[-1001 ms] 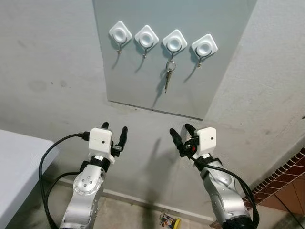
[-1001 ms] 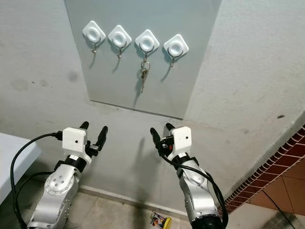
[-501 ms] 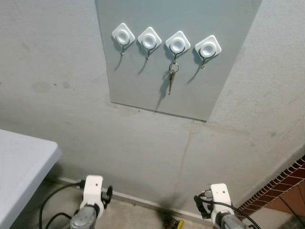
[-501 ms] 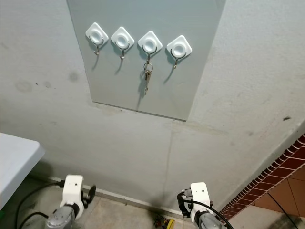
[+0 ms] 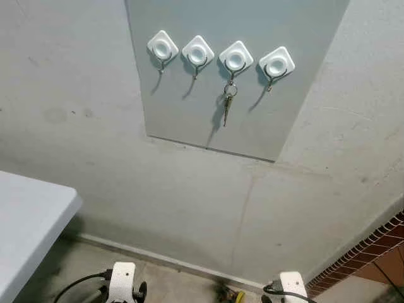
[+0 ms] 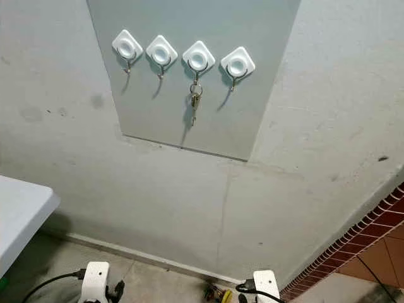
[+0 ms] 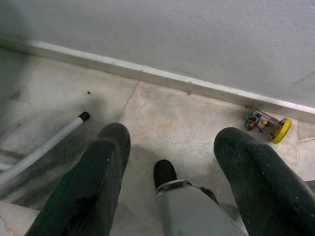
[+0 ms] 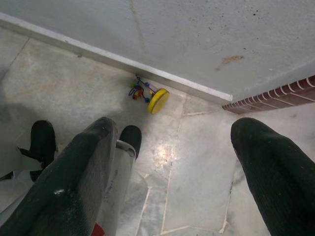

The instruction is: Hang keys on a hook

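We are seeing the keys [image 5: 226,109] hanging from the third hook [image 5: 235,59] in a row of four white hooks, in the upper middle of the frame, on a grey panel [image 5: 189,107] fixed to the wall [image 5: 76,145]. The other three hooks are holding nothing. We are keeping both arms low at the bottom edge of the frame. The left gripper [image 7: 170,162] is pointing down at the marble floor [image 7: 172,118] with its fingers spread and nothing between them. The right gripper [image 8: 172,162] is likewise spread wide over the floor. A small yellow toy [image 8: 150,96] is lying by the skirting. A white table [image 5: 25,227] is showing at lower left.
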Available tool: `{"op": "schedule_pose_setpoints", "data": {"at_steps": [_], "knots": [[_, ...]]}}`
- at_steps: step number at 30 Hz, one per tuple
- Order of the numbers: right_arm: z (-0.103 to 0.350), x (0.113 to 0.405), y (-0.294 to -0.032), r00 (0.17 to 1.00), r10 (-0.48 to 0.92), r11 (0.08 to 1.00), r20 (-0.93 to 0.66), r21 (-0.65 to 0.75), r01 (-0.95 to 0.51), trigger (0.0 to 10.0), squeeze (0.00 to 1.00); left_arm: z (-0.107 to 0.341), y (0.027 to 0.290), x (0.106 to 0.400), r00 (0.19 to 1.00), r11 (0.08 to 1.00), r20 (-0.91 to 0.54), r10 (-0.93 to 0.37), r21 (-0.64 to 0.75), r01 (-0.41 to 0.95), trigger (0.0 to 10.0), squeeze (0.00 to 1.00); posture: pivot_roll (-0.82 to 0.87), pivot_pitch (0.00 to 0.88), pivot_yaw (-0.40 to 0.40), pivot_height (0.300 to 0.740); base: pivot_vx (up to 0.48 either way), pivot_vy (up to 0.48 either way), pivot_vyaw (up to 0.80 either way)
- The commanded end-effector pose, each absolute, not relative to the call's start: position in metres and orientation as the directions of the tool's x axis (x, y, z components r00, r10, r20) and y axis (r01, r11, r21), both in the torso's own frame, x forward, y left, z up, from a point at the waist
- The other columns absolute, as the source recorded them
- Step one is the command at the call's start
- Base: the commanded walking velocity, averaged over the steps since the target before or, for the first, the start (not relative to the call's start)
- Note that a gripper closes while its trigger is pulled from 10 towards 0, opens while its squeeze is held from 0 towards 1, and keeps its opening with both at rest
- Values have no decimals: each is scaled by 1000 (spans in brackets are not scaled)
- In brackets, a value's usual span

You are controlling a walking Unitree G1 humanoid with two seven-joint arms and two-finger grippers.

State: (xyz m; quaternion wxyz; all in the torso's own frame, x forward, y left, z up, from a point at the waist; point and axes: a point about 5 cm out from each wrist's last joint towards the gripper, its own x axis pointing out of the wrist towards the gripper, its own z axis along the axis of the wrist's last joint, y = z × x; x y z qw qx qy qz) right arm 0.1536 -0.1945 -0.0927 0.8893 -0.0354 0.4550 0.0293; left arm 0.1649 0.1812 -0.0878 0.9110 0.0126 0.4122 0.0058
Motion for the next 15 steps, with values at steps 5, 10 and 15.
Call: {"op": "schedule_pose_setpoints", "data": {"at_steps": [5, 10, 15], "knots": [[-93, 154, -195, 571, -8, 991, -821, -82, -104, 10000, 0, -88, 182, 165, 657, 999, -753, 38, 24, -30, 10000, 0, -88, 0, -19, 740, 0, 0, 0], [-95, 150, -197, 553, -13, 991, -833, -84, -104, 10000, 0, -86, 183, 169, 665, 999, -746, 41, 31, -27, 10000, 0, -89, 0, -17, 740, 0, 0, 590], [-96, 147, -197, 543, -19, 991, -839, -89, -102, 10000, 0, -86, 184, 169, 661, 999, -749, 44, 41, -21, 10000, 0, -91, 0, -16, 740, 0, 0, 800]]}}
